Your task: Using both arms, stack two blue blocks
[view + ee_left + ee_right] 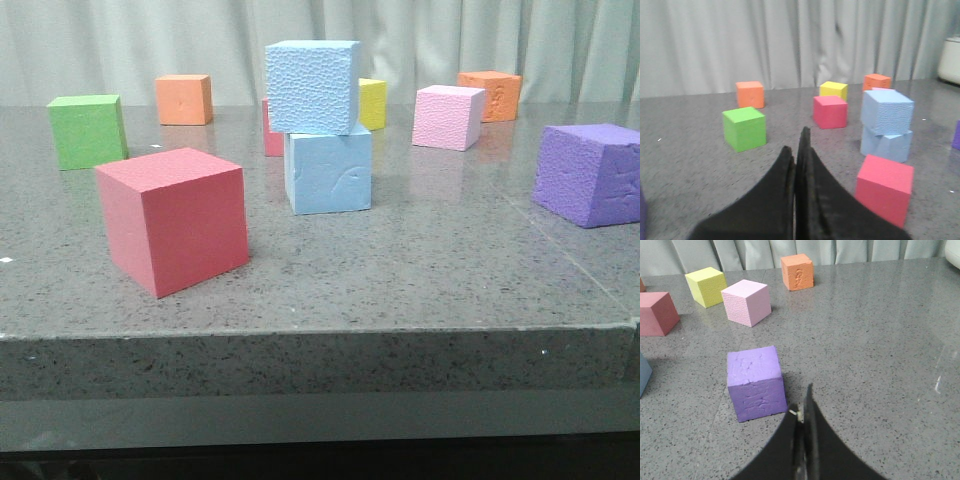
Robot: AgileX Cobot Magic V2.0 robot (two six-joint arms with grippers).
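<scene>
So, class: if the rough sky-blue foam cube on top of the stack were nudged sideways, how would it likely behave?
The rough sky-blue foam cube looks light, so it would probably slide. It sits offset on the smooth sky-blue foam cube, so it may tip off. Flat faces: unlikely to roll.

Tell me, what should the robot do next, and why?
Probably nothing more than keep both arms back. The pebbly blue block already sits on the smooth blue block, slightly offset, and the left pincer and right pincer are shut and empty, away from the stack.
</scene>
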